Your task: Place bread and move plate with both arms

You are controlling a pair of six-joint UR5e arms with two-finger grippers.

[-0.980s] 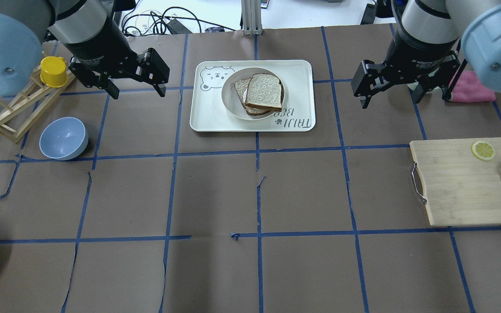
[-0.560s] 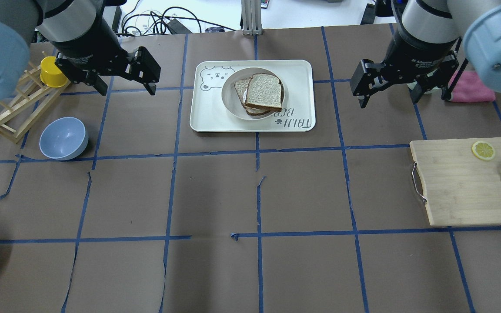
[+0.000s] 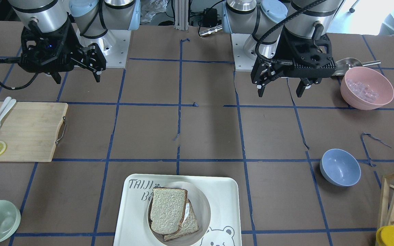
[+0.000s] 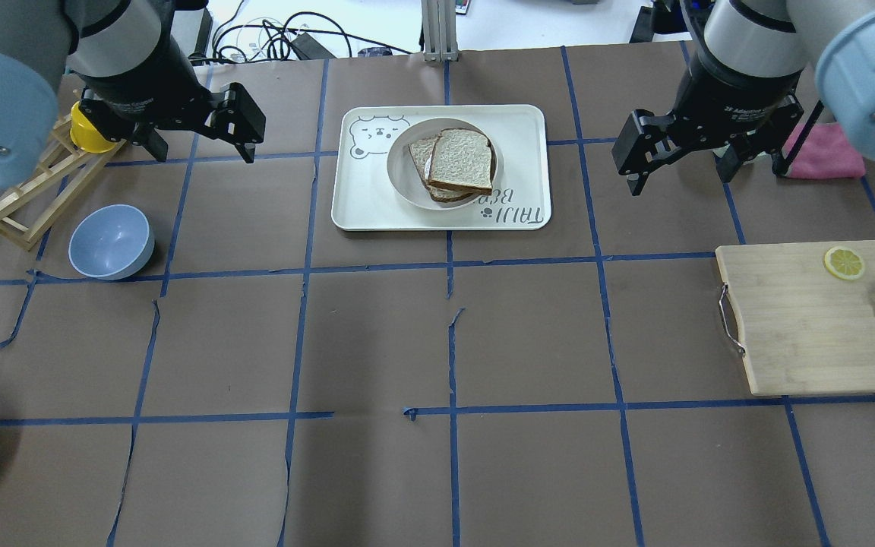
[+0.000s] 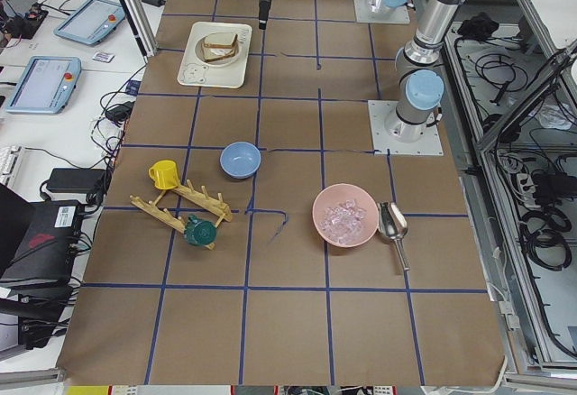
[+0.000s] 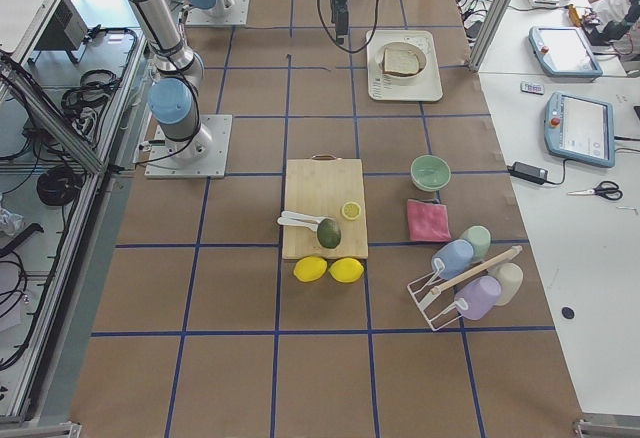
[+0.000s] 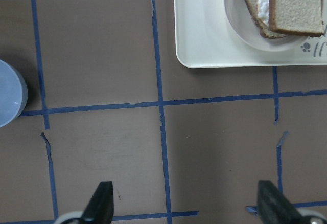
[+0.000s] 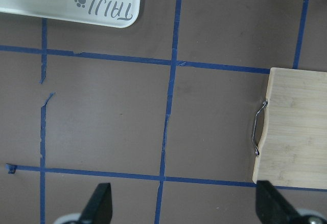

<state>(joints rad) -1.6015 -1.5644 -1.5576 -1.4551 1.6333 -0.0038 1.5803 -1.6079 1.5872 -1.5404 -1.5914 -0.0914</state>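
Left gripper: fingers spread wide, nothing between them. It hangs over bare brown table on the robot's left of the tray, well apart from it. The wrist view shows both fingertips over taped paper only.

Right gripper: also wide open and empty. It hangs on the other side of the tray, well clear of its edge.

Bread: lies flat in the plate, on top of a second slice set askew beneath it, with a bit of white showing between the two. The plate sits on the tray, beside the bear print. Neither gripper touches bread, plate or tray.

Further out on the left arm's side: a blue bowl nearer the robot, a wooden rack, and a yellow cup on it.

On the right arm's side: a pink cloth just behind the gripper, and a cutting board carrying a lemon slice.
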